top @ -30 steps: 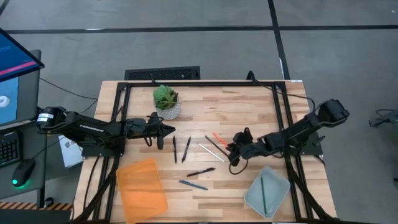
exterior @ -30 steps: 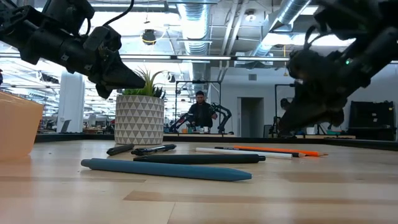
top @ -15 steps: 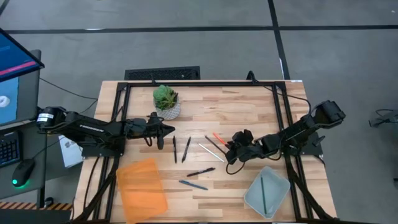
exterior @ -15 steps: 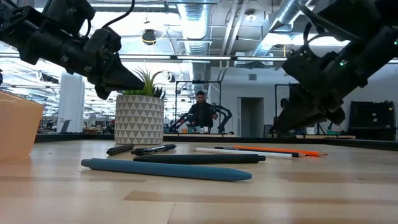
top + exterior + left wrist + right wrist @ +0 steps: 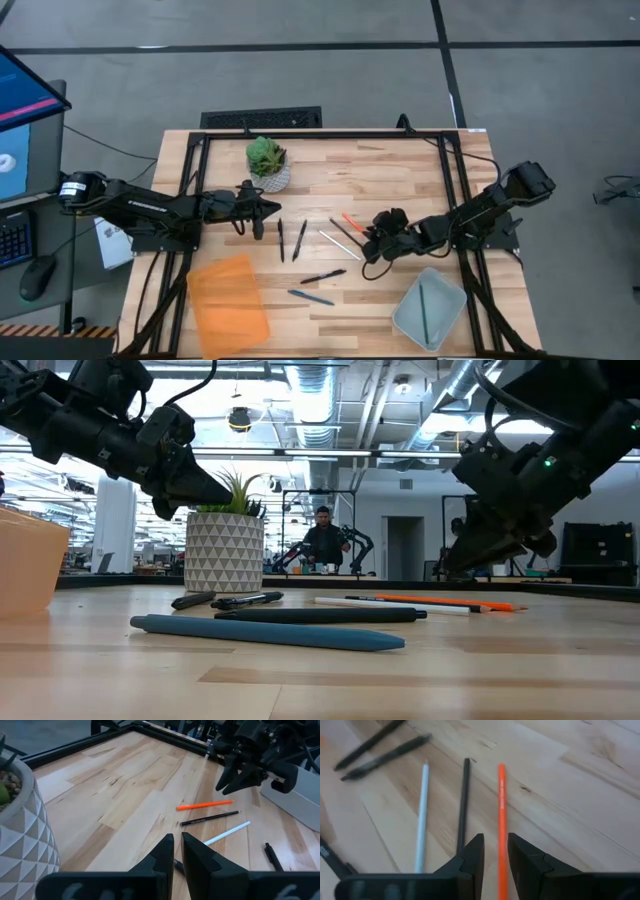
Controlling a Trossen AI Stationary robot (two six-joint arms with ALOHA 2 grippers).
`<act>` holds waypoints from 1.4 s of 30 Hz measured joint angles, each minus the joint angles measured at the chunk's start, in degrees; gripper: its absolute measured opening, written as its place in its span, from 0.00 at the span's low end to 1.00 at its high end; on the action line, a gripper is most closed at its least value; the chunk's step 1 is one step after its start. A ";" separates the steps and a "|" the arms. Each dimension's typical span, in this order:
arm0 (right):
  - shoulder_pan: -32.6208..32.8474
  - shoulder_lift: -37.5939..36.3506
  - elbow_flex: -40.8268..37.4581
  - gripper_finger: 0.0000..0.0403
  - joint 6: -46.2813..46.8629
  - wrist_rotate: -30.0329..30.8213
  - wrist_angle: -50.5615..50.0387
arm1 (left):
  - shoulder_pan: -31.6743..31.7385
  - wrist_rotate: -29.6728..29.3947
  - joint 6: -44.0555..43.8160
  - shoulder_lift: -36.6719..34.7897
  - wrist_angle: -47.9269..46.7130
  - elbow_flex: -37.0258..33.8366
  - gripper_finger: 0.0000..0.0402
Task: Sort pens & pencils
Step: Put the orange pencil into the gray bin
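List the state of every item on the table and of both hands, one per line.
Left hand: nearly shut, empty, raised beside the plant.
Right hand: open, empty, over the orange pencil.
Orange pencil: flat on the table, ungrasped.
White pencil: flat, loose.
Blue pen: lying on the table.
Grey bin: holds one green pencil.
Orange bin: empty.
Plant: upright.

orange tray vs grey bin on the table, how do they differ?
The orange tray sits at the table's near-left corner, below the left arm; the grey bin sits near-right, below the right arm. The orange tray holds nothing visible, while the grey bin already has a green pencil in it. The tray looks larger and flatter in the high view. Both are rectangular, angled, open-topped containers.
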 joint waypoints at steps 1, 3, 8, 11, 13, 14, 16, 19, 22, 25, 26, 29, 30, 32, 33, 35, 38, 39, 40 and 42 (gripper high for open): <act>0.00 0.00 0.00 0.27 0.01 -0.01 -0.83 | 0.00 0.00 -0.01 0.00 -0.01 0.00 0.06; 0.00 0.00 0.00 0.27 0.56 0.01 -2.11 | 0.00 0.00 0.00 0.00 -0.02 0.00 0.06; 0.54 0.00 -0.02 0.27 1.44 0.00 -2.08 | 0.00 0.00 -0.01 0.00 -0.05 0.00 0.06; 1.45 0.00 -0.02 0.27 1.81 0.00 -2.09 | 0.00 0.00 -0.01 0.00 -0.07 0.00 0.06; 1.97 0.00 -0.02 0.27 2.93 0.35 -2.69 | 0.00 0.01 0.00 0.00 -0.07 0.00 0.06; 2.23 0.00 -0.04 0.27 3.35 0.90 -3.02 | 0.00 0.00 -0.01 0.00 -0.10 0.00 0.06; 2.69 0.00 -0.04 0.27 3.62 2.18 -3.08 | 0.00 0.00 -0.01 0.00 -0.11 0.00 0.06; 2.58 0.73 -0.04 0.27 4.06 2.84 -3.22 | 0.00 0.02 -0.01 -0.02 -0.43 0.00 0.06; 2.51 2.67 -0.06 0.27 4.77 2.78 -1.49 | 0.00 0.02 -0.01 0.00 -0.61 0.00 0.06; 2.68 5.44 -0.04 0.27 4.89 2.61 1.85 | 0.00 0.00 -0.01 0.00 -1.06 0.00 0.06; 2.69 6.41 -0.04 0.27 4.95 2.52 3.01 | 0.00 0.02 -0.01 0.00 -1.13 0.00 0.06; 2.66 8.53 -0.04 0.27 6.03 2.41 4.01 | 0.00 0.02 -0.01 -0.02 -1.28 0.00 0.06; 2.63 9.21 -0.02 0.27 6.70 2.48 4.14 | 0.00 0.02 -0.01 -0.01 -1.31 0.00 0.06; 2.69 10.04 0.07 0.27 7.59 3.10 4.38 | 0.00 0.02 -0.01 0.00 -1.33 0.00 0.06; 2.69 10.34 0.11 0.27 7.89 3.36 4.52 | 0.00 0.02 -0.01 -0.02 -1.35 0.00 0.06; 2.73 10.86 0.11 0.27 8.35 3.72 4.68 | 0.00 0.02 -0.01 0.00 -1.36 0.00 0.06; 2.72 10.99 0.11 0.27 8.35 3.74 4.70 | 0.00 -0.02 -0.01 0.00 -1.39 0.00 0.06; 2.71 11.00 0.11 0.27 8.36 3.70 4.69 | 0.00 -0.04 -0.01 0.00 -1.45 0.00 0.06; 2.69 11.02 0.11 0.27 8.35 3.69 4.63 | 0.00 -0.06 -0.01 -0.02 -1.55 0.00 0.06; 2.69 11.04 0.11 0.27 8.39 3.73 4.28 | 0.00 -0.07 -0.01 -0.01 -1.63 0.00 0.06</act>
